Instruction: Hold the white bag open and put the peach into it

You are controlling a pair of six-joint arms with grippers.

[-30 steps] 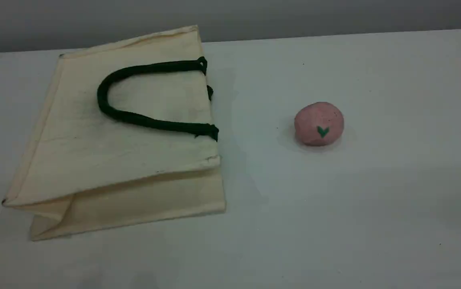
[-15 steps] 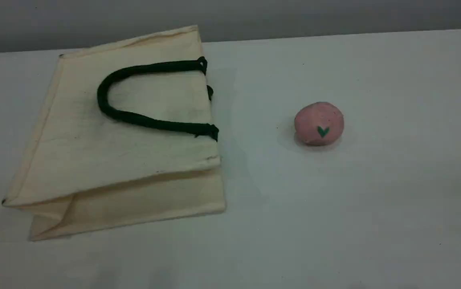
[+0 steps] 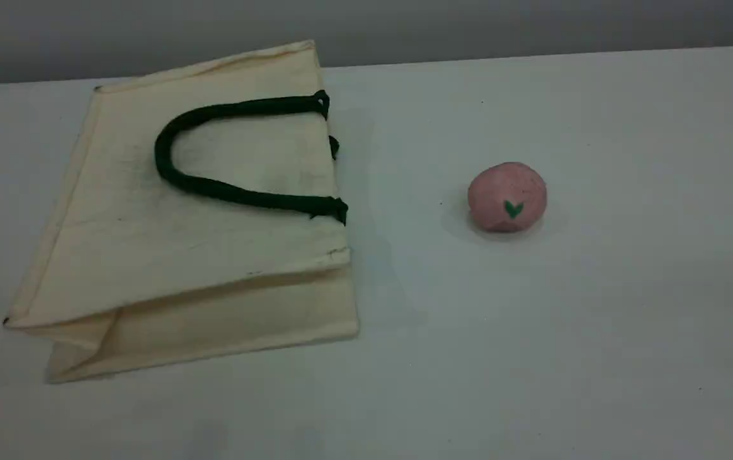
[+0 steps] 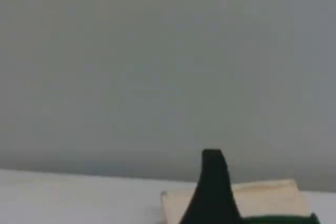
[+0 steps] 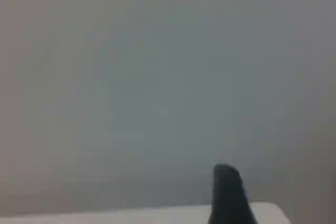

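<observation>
The white bag (image 3: 181, 236) lies flat on the left half of the tabletop (image 3: 596, 319), its mouth facing the peach (image 3: 507, 197), which sits well apart toward the right. The left gripper (image 4: 213, 182) stands apart, holding nothing; of the right gripper (image 5: 228, 195) we see one fingertip and cannot tell. We would pinch the upper hem beside the rope handle (image 3: 168, 169) and lift it — top layer only.
</observation>
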